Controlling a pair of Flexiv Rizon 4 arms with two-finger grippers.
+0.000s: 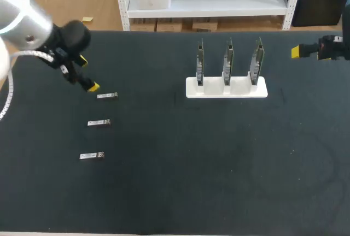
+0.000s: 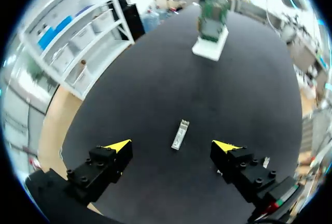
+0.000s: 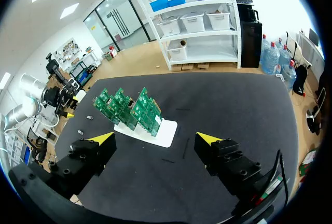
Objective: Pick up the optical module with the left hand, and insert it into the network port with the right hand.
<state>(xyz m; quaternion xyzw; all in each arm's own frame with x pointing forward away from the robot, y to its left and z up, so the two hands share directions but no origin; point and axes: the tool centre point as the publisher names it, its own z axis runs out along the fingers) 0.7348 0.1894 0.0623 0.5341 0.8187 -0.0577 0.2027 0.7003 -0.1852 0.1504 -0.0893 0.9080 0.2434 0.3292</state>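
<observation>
Three optical modules lie in a column at the left of the head view on the black bench (image 1: 164, 187): the upper module (image 1: 107, 96), the middle module (image 1: 99, 122) and the lower module (image 1: 92, 155). Each has its long axis running across the frame. The left pincer (image 1: 88, 74) hangs released, just up and left of the upper module. In the left wrist view that module sits below and between the spread fingers (image 2: 118, 146), its long axis pointing ahead, so I judge they would close on its long sides. The right pincer (image 1: 299, 52), also released and empty, is at the upper right, well apart from the modules, so the left arm is plainly nearer. Three circuit boards (image 1: 228, 61) stand upright in one white holder (image 1: 226, 88), right of centre.
</observation>
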